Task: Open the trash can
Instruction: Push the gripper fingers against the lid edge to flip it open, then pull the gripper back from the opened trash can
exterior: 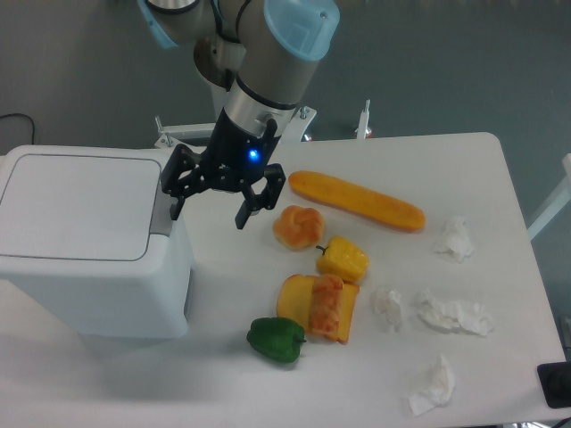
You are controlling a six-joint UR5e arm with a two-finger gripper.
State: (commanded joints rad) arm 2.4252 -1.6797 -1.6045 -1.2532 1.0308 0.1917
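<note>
- White plastic trash can [89, 241] sits at the counter's [482, 169] left end, lid flat and closed.
- Tool [207, 205] hangs spread wide, grasping nothing, 1 finger [175, 198] over the grey push bar [162, 210].
- Bread roll [298, 226] lies just right of it.

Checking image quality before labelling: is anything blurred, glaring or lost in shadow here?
Fixed camera: sharp throughout, even soft lighting; only faint shadows under the end effector and beside the trash can; the white lid is bright with little contrast against the table; a blue light glows on the wrist.
</note>
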